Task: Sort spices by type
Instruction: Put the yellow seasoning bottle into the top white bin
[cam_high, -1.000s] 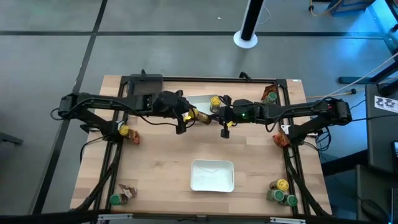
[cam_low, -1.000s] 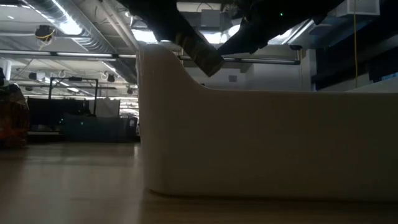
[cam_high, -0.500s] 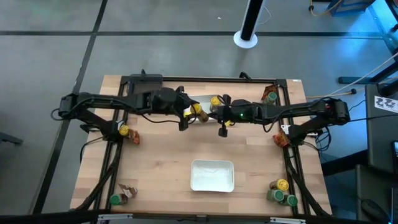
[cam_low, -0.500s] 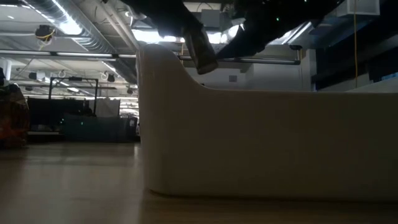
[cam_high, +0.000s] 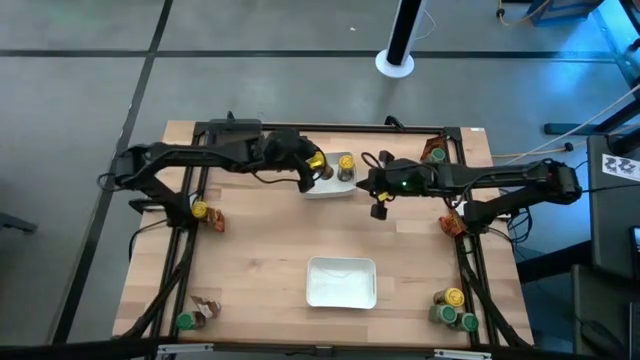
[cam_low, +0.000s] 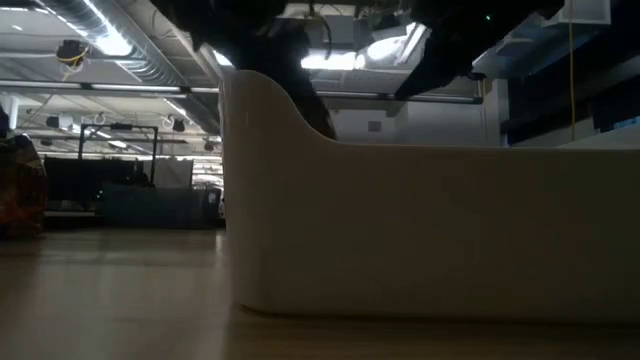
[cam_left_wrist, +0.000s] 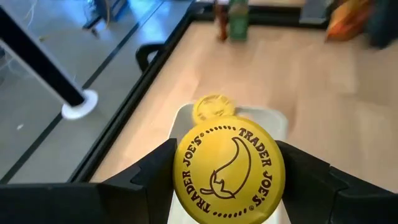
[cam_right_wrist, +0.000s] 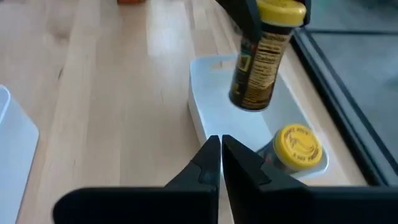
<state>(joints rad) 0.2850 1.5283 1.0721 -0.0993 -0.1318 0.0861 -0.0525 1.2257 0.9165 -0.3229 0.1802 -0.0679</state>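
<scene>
Left gripper (cam_high: 312, 170): clamped on a yellow-lidded jar (cam_left_wrist: 229, 166), apparently above the far-edge tray (cam_right_wrist: 214, 109). Right gripper (cam_right_wrist: 221, 163): closed, empty, beside that tray.

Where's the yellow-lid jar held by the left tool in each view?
High: held jar at the rear tray's left end.
Low: not identifiable.
Left wrist: lid fills the bottom centre.
Right wrist: hanging at top centre.
Shared landmark: second yellow-lid jar standing in that tray.

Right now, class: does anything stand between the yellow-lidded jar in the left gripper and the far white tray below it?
Nothing visible. The held jar hangs over bare tray floor; the second yellow-lidded jar stands beside that spot.
</scene>
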